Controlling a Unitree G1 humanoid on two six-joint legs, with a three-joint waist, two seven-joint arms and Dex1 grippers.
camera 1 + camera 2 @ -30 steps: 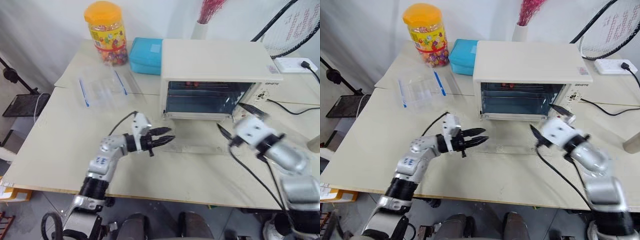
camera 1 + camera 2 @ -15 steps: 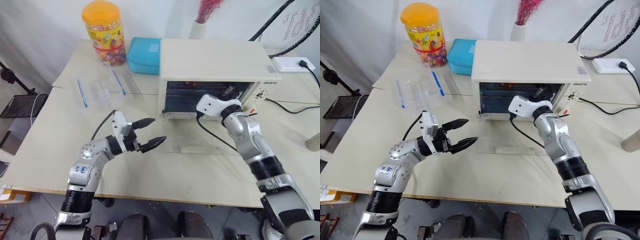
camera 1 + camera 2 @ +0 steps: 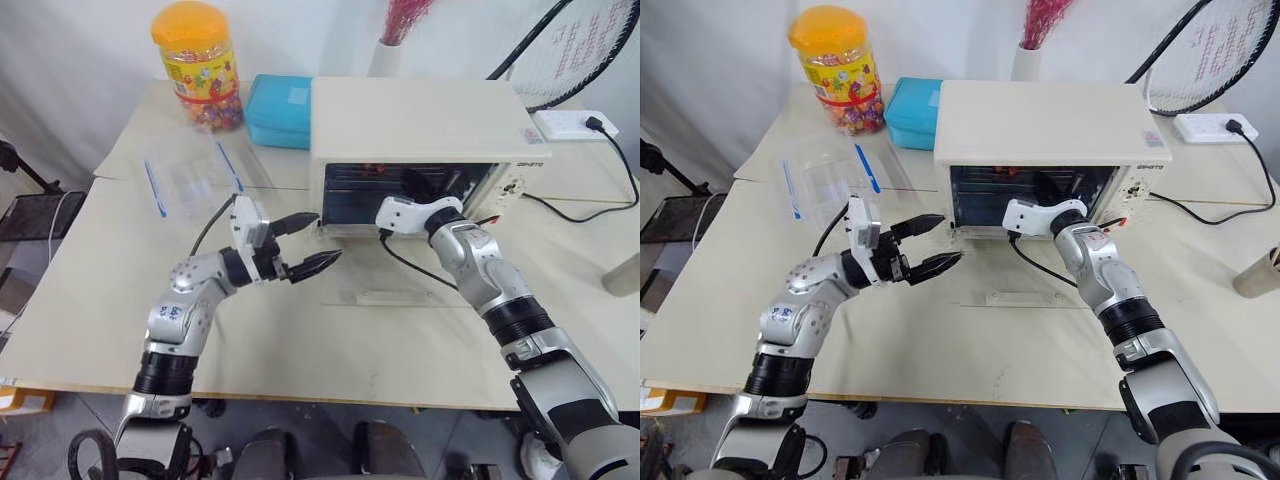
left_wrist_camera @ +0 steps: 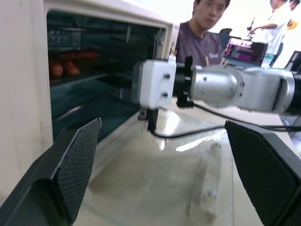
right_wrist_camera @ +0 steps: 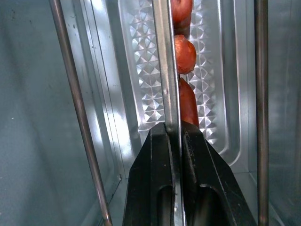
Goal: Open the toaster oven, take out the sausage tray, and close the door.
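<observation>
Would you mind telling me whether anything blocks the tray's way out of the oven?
Nothing visible does: the door lies open flat, and the right gripper has its jaws shut on the tray rim inside the oven.

We can't make out a single readable word. There's a small dark brand mark on the toaster oven (image 3: 415, 150) at the top right corner of its front, too tiny for us to read. A little sticker sits near the right front corner of its top, also illegible. The yellow jar (image 3: 197, 66) at the table's far left corner carries a colourful printed label, lettering unreadable.
</observation>
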